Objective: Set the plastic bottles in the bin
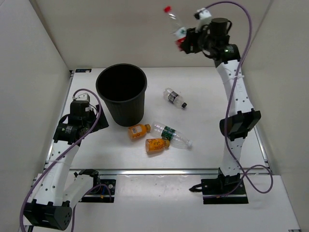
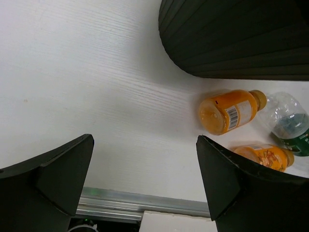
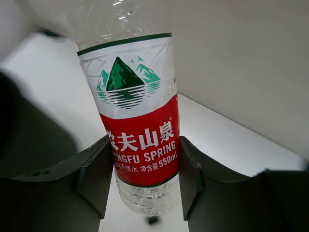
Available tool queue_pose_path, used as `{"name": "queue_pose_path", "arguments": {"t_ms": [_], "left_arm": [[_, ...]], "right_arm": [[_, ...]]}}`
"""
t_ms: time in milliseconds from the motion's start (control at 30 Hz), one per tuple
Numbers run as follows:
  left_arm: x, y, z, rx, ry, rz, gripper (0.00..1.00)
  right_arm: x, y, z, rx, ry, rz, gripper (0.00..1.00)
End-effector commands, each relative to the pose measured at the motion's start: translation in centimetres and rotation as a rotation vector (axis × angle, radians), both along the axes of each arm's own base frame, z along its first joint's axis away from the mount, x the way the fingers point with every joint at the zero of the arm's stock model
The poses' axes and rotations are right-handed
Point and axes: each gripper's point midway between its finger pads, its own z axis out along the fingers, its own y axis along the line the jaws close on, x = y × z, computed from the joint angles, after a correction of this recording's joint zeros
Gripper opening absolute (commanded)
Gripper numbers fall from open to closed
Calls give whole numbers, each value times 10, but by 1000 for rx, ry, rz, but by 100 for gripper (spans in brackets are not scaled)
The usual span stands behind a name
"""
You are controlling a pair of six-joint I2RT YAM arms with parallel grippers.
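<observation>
red-capped bottle (image 3: 137,96): clear, white/red label w/ green mtn logo, clamped tight betw my right gripper (image 3: 143,169) fingers (image 3: 94,174), raised in air. left gripper (image 2: 145,145) fully spread, holding nothing; two orange bottles (image 2: 229,112) just past one fingertip, beside the bin (image 2: 241,38).

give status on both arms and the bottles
Right pincer shut on red-capped bottle, held high right of bin. Left pincer open, empty. Four more bottles lying on table. Nothing blocking bin.

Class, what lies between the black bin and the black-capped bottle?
Only bare table lies between the bin and the black-capped bottle, clear in the top view.
</observation>
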Motion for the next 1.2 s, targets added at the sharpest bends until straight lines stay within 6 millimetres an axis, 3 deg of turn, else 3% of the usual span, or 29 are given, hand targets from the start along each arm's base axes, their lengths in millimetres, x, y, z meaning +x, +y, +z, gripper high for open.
{"name": "queue_pose_path", "arguments": {"t_ms": [0, 100, 233, 400, 467, 567, 600, 633, 700, 733, 833, 933, 967, 1067, 1100, 1167], "left_arm": [[-3, -12, 6, 0, -15, -103, 98], [-8, -27, -1, -35, -8, -171, 99], [-18, -43, -13, -34, 23, -258, 98], [-28, -78, -15, -100, 21, -440, 99], [-32, -91, -17, -101, 23, -511, 98], [-40, -113, -19, -93, 27, -624, 99], [-41, -115, -19, -88, 29, -641, 98], [-43, -119, -23, -83, 43, -669, 99], [-47, -131, -24, -96, 57, -742, 98], [-48, -137, -23, -98, 51, -773, 99], [-54, -153, -27, -95, 73, -852, 98], [-55, -175, -22, -96, 47, -933, 99], [-54, -181, -19, -93, 42, -954, 99], [-48, -200, -18, -66, 36, -1017, 98], [-41, -203, -20, -43, 35, -1021, 99], [-40, -212, -24, 0, 56, -1049, 98]], "right_arm": [[-66, 119, 37, 172, 27, 359, 8], [-97, 183, 34, 199, 47, 481, 9], [-132, 245, 19, 241, 72, 636, 12], [-148, 292, 2, 251, 98, 713, 18], [-146, 299, -4, 263, 120, 716, 30], [-145, 298, -10, 273, 150, 717, 50], [-146, 299, -8, 275, 145, 735, 66], [-147, 298, -8, 272, 150, 733, 74], [-152, 294, 3, 267, 132, 733, 99], [-145, 293, -3, 253, 131, 706, 99], [-147, 276, 18, 242, 96, 657, 100], [-143, 250, 19, 247, 136, 611, 99], [-146, 237, 28, 249, 133, 594, 99], [-138, 193, 22, 209, 156, 467, 99], [-142, 176, 32, 193, 131, 427, 99], [-136, 133, 6, 166, 184, 294, 99]]}}
